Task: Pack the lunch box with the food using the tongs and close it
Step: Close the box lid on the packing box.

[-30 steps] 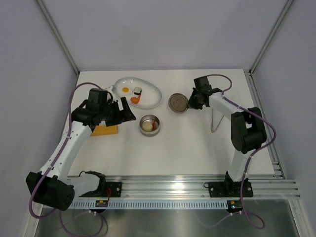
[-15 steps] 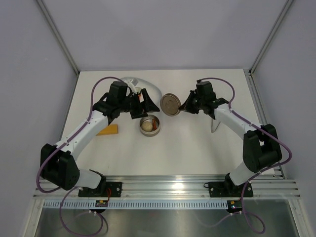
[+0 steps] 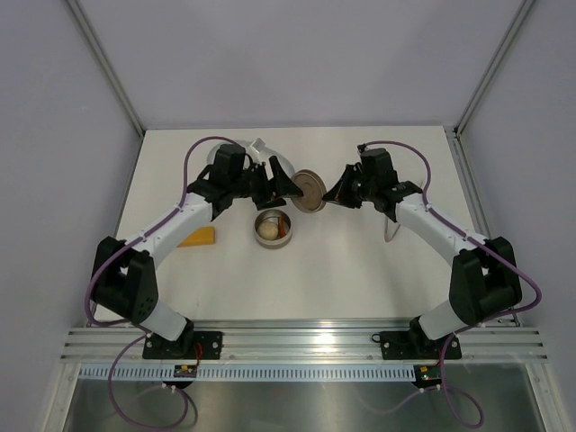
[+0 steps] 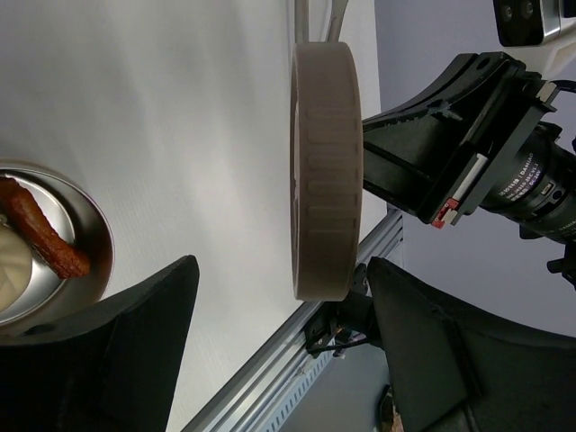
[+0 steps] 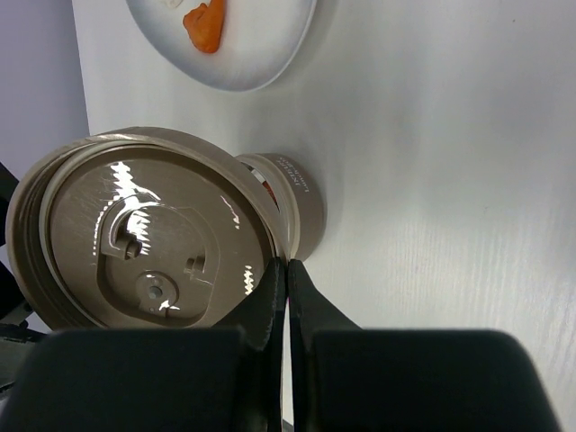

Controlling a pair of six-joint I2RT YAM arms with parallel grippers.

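The lunch box (image 3: 273, 228), a small steel tin, stands on the table with a beige ball (image 3: 266, 231) and a reddish sausage (image 4: 49, 238) inside. Its grey-brown lid (image 3: 311, 191) hangs on edge above and right of the tin, with my right gripper (image 5: 286, 265) shut on its rim; the lid's underside (image 5: 144, 229) faces that camera. My left gripper (image 4: 281, 265) is open, one finger on each side of the lid's edge (image 4: 326, 171), not touching it. The tongs (image 3: 388, 231) lie partly under the right arm. An orange chunk (image 5: 205, 22) lies on the white plate (image 5: 261, 63).
The left arm covers most of the white plate (image 3: 259, 146). A yellow block (image 3: 200, 237) lies left of the tin. The two grippers face each other closely over the table's middle. Grey walls enclose the table on three sides.
The right gripper has raised the lid on edge and carried it left. The left arm has swung right across the plate to the lid, and its jaws have narrowed a little.
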